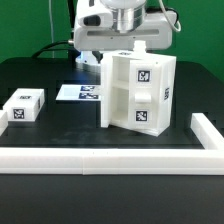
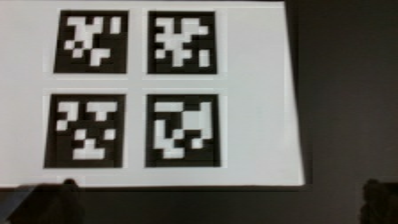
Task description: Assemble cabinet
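Black table (image 1: pixel 60 128) holds one cabinet (image 1: pixel 140 95), one small block (image 1: pixel 24 106).

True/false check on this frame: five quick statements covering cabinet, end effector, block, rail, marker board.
1. The cabinet stands upright on the table. True.
2. The end effector is clamped on the cabinet. False: its jaws are wide open with nothing between them.
3. A small tagged block sits off to the exterior view's left of the cabinet. True.
4. The rail runs behind the cabinet. False: it runs along the near side and turns up the exterior view's right.
5. The marker board leans against the cabinet. False: it lies flat on the table.
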`<state>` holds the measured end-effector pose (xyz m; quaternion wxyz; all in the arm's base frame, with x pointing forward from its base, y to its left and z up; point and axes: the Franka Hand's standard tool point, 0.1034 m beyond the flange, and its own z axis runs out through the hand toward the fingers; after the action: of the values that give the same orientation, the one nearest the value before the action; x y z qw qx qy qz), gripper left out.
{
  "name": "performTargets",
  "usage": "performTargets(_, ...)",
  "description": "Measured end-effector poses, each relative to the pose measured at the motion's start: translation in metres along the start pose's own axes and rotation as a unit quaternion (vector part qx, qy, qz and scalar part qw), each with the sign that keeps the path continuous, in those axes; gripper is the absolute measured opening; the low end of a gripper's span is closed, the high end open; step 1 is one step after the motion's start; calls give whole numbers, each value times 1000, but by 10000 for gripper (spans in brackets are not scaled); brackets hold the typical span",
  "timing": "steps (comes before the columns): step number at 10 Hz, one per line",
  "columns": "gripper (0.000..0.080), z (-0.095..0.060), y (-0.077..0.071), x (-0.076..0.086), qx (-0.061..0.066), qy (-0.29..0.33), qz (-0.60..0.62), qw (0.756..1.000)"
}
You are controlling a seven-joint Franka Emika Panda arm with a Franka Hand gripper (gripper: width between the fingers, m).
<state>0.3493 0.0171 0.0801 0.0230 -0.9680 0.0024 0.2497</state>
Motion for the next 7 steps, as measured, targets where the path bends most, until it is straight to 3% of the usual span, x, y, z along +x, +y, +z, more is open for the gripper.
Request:
performTargets(1, 797, 9, 11, -3, -7, 23, 1, 1000)
performTargets(2, 797, 16, 20, -4, -5, 40, 2, 999)
performTargets(5, 797, 15, 46, 2, -2, 57, -2, 998)
performTargets(7, 797, 16, 43, 2, -3, 56, -7, 998)
